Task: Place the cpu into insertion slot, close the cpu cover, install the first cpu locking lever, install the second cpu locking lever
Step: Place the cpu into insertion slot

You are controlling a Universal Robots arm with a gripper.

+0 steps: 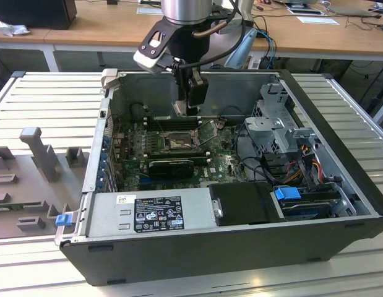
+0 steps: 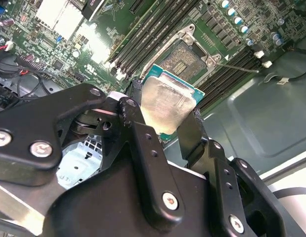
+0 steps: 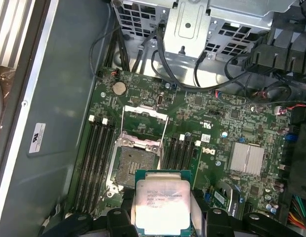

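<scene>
My gripper (image 1: 190,106) hangs inside the open computer case, shut on the cpu (image 3: 161,205), a flat square chip with a pale metal top and green edge. In the second wrist view the cpu (image 2: 165,106) sits between the two black fingers (image 2: 135,121). It is held above the board, near the insertion slot (image 3: 132,163) but apart from it. The insertion slot (image 2: 185,57) is bare, its brownish contact field showing. The cpu cover (image 3: 145,121) stands swung open beside the slot. A thin lever rod (image 2: 237,66) sticks out next to the socket (image 1: 177,143).
Long black memory slots (image 3: 96,158) flank the socket on both sides. A black graphics card (image 1: 172,166) lies in front of it, with a power supply (image 1: 151,213) nearer still. A metal drive cage (image 1: 275,127) with cables fills the exterior view's right. Case walls (image 1: 98,142) enclose everything.
</scene>
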